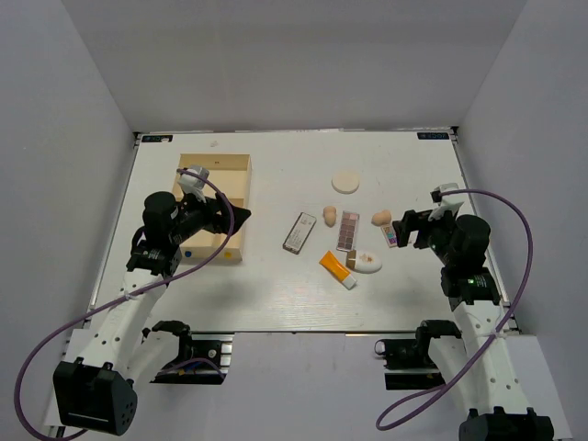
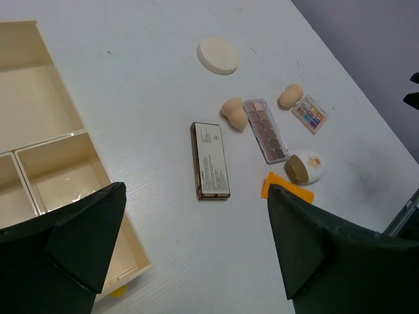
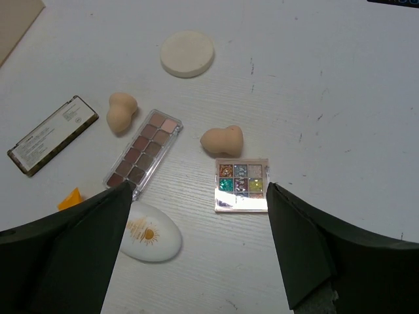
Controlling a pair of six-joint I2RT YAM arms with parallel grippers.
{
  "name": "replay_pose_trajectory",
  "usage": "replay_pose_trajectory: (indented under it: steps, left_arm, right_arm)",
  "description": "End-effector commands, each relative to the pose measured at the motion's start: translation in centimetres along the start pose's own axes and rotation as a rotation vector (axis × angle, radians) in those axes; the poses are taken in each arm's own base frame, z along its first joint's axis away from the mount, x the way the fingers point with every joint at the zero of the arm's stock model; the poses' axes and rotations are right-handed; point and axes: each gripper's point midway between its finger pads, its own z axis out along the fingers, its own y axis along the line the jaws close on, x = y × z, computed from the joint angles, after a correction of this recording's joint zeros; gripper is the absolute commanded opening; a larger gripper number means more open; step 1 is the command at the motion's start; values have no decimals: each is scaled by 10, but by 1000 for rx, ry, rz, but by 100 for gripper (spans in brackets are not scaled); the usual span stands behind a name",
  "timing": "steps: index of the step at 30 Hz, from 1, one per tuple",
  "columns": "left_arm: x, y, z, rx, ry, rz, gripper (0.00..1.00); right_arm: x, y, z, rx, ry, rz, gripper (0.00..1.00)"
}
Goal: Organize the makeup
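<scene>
Beige sponges, a white disc, three flat palettes, an orange tube and a white oval lie scattered in the middle of the table. The wooden box sits to their left. My left claw and right claw hover wide open and empty, one on either side of the makeup.

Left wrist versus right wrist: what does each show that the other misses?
Only left wrist: the box's open compartments and the oval item's brown cap. Only right wrist: a black label at the table's far edge. Both: disc, two sponges, long palette, colourful palette, labelled palette, and an edge of the orange tube.
</scene>
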Motion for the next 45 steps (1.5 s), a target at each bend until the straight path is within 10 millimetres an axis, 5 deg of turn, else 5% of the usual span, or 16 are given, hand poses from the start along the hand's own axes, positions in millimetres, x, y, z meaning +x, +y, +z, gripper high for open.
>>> replay_pose_trajectory:
  steps: [1,7,14,16,17,19,20,21,22,24,26,30,34,45]
  left_arm:
    - [-5,-6,-1,33,-16,28,98]
    - [-1,-8,1,52,4,20,98]
    - [0,-16,4,106,27,1,95]
    - [1,-25,6,152,35,-15,89]
    - [-2,-27,7,164,27,-23,75]
    - [0,-26,13,165,51,-42,58]
    - [0,-27,16,167,65,-45,50]
    - [3,-25,23,146,96,-59,37]
    - [5,-24,26,135,117,-64,35]
    - [14,-23,36,93,159,-52,37]
    - [32,-28,49,73,249,-39,51]
    - [73,-25,78,-52,449,24,84]
    - [97,-20,98,-210,554,121,98]
    - [149,-7,149,-421,723,357,98]
  right_arm:
    - [-11,7,-2,-50,-37,-41,89]
    - [8,32,-8,-234,-3,-224,89]
    - [19,32,-7,-268,24,-292,85]
    - [20,36,-7,-292,24,-291,70]
    - [19,35,-7,-289,24,-293,31]
    - [17,30,-6,-258,28,-288,11]
    - [16,29,-5,-247,28,-287,17]
    - [16,26,-4,-235,37,-286,43]
    - [16,25,-3,-232,37,-288,55]
    - [15,24,-3,-223,45,-282,73]
    - [15,24,-3,-222,51,-277,88]
    - [13,21,-2,-203,59,-268,89]
    - [13,20,-2,-195,61,-268,89]
    - [12,21,-3,-198,60,-264,89]
